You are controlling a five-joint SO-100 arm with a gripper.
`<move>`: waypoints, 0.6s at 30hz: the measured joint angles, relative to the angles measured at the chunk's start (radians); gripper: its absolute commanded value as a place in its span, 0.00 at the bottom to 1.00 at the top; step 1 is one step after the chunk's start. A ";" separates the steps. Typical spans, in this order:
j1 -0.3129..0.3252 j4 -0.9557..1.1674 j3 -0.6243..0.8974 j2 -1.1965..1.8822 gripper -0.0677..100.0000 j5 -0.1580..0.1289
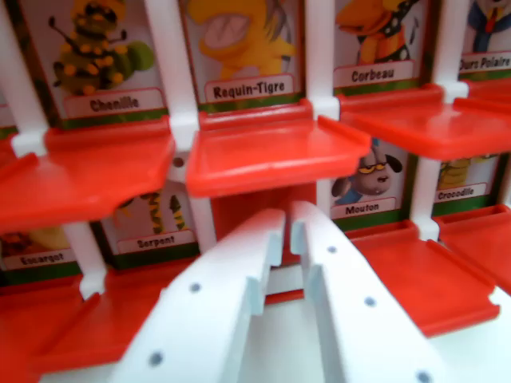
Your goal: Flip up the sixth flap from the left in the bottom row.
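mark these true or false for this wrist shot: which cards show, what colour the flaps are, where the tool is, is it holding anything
1. The card labelled Chenille is at the upper left of the wrist view. True.
2. The flaps are blue. False: the flaps are red-orange.
3. The white tool points at the slot between the Serpent card and the Mouton card. True.
4. The tool is clamped on a card. False: nothing shows between its tips, which stand close together with a narrow gap.
5. The Requin-Tigre card lies to the right of the Corbeau card. False: it is to the left of it.
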 measured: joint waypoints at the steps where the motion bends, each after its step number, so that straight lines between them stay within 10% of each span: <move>1: 0.000 0.000 0.002 0.000 0.00 0.000; 18: -0.015 0.399 0.477 0.877 0.00 0.005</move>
